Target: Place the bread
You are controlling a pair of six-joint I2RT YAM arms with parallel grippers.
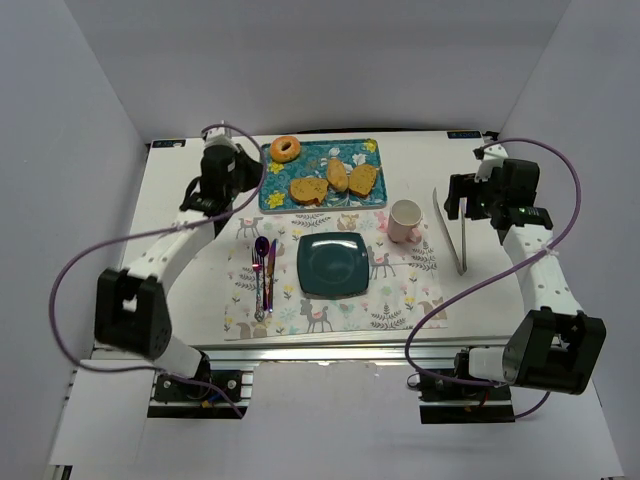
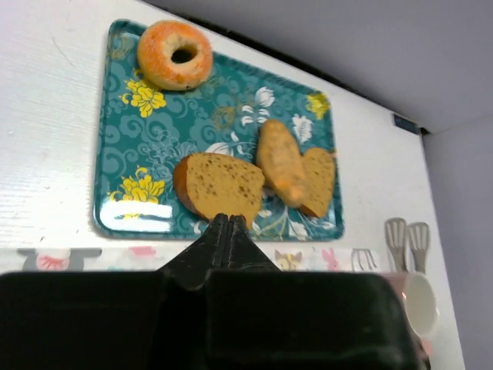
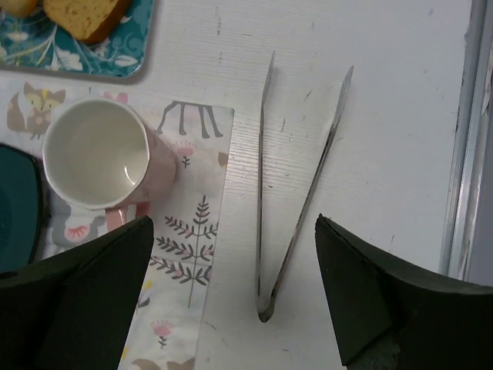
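Our right gripper hangs wide apart and empty, straddling the tongs below it, presumably to lift them. Our left gripper, pinched closed on nothing, hovers high up by the left edge of the tray.

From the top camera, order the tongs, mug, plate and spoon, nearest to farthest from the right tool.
1. Tongs, beside the right tool.
2. Mug, upper right of the placemat.
3. Plate, placemat centre.
4. Spoon, placemat left side.
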